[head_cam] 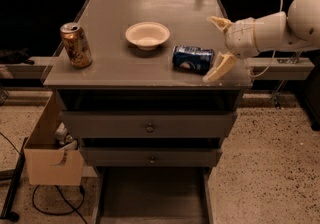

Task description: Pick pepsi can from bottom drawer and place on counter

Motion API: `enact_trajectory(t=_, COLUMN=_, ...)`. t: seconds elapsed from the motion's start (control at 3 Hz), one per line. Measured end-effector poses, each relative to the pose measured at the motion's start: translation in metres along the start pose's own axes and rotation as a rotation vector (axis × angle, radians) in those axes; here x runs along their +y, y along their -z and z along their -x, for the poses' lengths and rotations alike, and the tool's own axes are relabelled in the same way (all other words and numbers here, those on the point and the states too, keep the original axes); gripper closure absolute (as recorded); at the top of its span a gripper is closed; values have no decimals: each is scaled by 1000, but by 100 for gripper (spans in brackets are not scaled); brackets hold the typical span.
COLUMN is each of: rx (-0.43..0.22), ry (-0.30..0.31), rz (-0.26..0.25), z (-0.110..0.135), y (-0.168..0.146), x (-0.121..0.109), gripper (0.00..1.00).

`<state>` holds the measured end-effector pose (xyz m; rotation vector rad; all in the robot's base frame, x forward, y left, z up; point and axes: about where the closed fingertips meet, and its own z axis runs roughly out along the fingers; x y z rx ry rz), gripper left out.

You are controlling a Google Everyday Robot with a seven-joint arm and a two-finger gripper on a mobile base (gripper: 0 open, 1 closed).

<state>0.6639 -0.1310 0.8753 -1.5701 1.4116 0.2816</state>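
Some of the bottom drawer (pixel 150 195) is cropped; the tool (pixel 214 49) gapes empty beside the pepsi can (pixel 192 59).

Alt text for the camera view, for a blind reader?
A blue pepsi can lies on its side on the grey counter, with the robot's open claw at its end, not gripping. A white bowl and a gold-brown can also sit there; the bottom drawer is pulled out.
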Motion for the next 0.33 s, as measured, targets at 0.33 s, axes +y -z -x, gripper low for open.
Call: enact_trajectory(t=0.33, rx=0, ry=0, rz=0, z=0, y=0, x=0, gripper=0)
